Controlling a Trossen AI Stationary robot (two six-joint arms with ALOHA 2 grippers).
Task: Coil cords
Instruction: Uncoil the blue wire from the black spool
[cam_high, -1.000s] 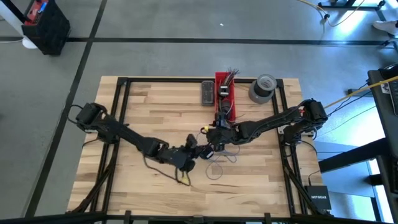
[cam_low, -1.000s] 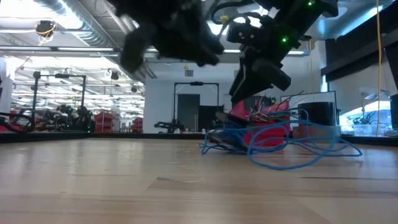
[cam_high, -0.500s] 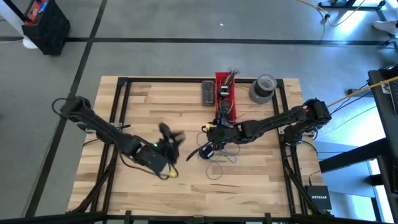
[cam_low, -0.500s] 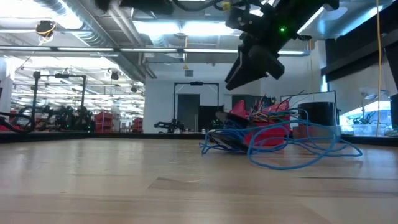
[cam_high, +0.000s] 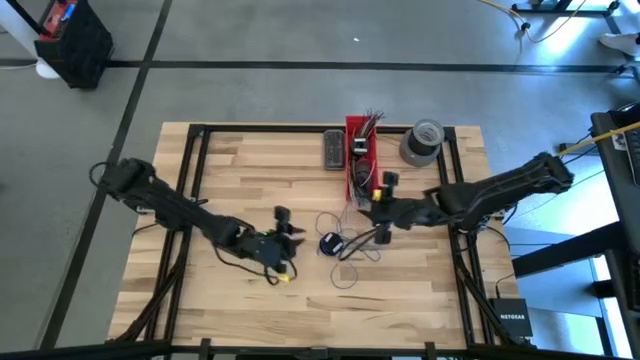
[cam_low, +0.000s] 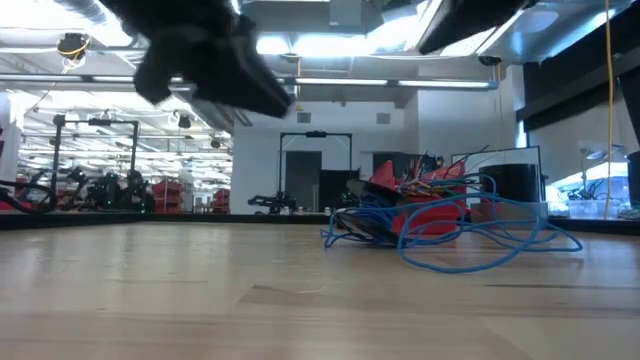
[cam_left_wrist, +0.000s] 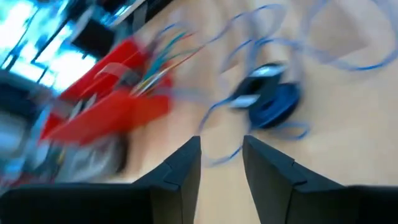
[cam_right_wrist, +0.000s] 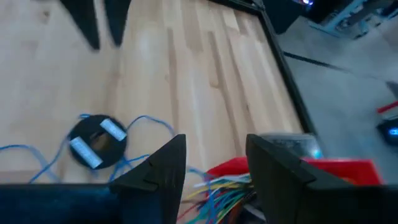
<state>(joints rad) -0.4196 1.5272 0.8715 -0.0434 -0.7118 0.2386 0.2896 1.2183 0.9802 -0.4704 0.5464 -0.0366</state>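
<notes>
One cord is wound into a small dark blue coil (cam_high: 330, 243) (cam_left_wrist: 270, 101) (cam_right_wrist: 96, 142) and lies flat on the table, with two pale strips across it. Loose thin blue cords (cam_high: 352, 262) (cam_low: 455, 238) trail from it over the wood. My left gripper (cam_high: 289, 224) (cam_left_wrist: 221, 140) hovers open just left of the coil, nothing between its fingers. My right gripper (cam_high: 375, 208) (cam_right_wrist: 214, 140) hangs open above the table to the coil's right, beside the red bin (cam_high: 360, 160).
The red bin (cam_right_wrist: 273, 169) (cam_left_wrist: 106, 106) holds a bunch of multicoloured wire ends. A grey tape roll (cam_high: 422, 140) and a dark flat block (cam_high: 333, 148) stand at the far edge. Bare wood lies to the left and near side.
My right gripper has risen and drawn back toward the table's right edge, away from the coil, which stays lying on the table. My left gripper has swung off to the left, come part of the way back and rolled about its own axis; it now stands left of the coil.
</notes>
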